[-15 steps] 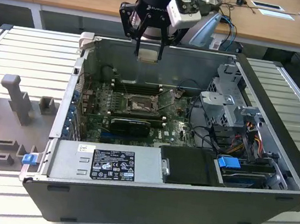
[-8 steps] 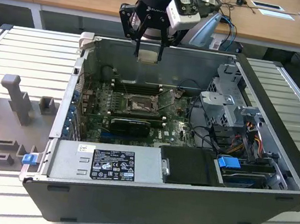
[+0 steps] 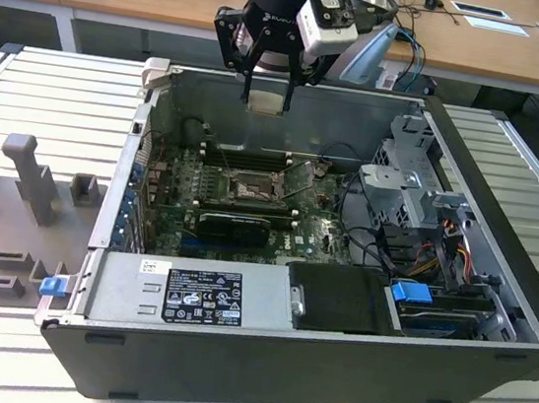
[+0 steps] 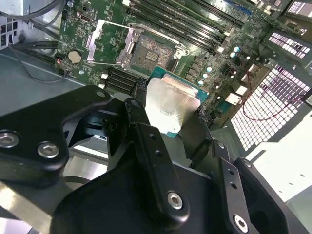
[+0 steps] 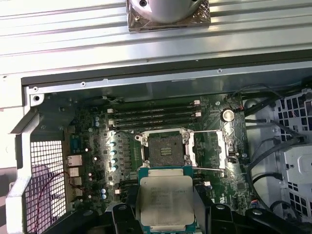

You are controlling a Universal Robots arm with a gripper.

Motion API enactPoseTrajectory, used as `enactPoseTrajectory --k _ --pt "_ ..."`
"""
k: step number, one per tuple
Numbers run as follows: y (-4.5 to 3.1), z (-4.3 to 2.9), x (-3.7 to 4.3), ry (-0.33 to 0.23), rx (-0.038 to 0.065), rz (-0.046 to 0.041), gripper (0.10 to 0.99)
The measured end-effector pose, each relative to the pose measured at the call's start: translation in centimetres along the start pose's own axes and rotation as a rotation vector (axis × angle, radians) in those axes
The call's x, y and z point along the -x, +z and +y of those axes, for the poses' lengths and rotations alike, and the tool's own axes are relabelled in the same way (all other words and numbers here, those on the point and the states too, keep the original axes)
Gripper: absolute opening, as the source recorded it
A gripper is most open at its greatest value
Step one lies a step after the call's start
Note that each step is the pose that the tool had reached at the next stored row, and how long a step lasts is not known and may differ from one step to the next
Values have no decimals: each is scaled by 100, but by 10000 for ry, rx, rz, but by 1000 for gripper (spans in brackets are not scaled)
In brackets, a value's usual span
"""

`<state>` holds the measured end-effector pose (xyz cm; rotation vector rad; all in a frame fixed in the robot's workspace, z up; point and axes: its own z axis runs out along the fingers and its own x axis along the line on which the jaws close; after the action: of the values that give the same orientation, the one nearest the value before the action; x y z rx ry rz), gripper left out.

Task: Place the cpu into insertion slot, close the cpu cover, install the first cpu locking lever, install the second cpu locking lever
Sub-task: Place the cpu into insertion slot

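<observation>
Silver-grey metal faces upward on the cpu [image 5: 165,200], which the jaws have clamped by two opposite edges, one black finger [image 4: 140,114] on each side, so the chip sits level between them. Gripping by the edges looks deliberate: it keeps the underside untouched and lets the chip go down flat. In the exterior view the jaws hang high above the open computer case [image 3: 512,174], over its motherboard, so the chip is carried in the air and rests on nothing. The insertion slot [image 5: 163,146] lies well below the jaws and a little ahead of them on the green motherboard [image 5: 97,131], with its dark centre bare. The cpu cover [image 5: 209,146] is swung open and stands tilted up from the board just beside the slot, off to one side of the line from the jaws to the socket, which seems meant to leave the way down clear. Long black memory slots [image 5: 156,114] run beside the socket. The case stands on a ribbed metal worktop [image 3: 54,104]. No placing has happened yet, by the look of it.
</observation>
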<state>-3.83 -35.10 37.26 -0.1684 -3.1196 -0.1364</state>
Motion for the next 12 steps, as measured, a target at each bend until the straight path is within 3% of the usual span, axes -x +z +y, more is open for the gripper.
enactPoseTrajectory --k 12 --pt "3 0 0 538 3 -48 529"
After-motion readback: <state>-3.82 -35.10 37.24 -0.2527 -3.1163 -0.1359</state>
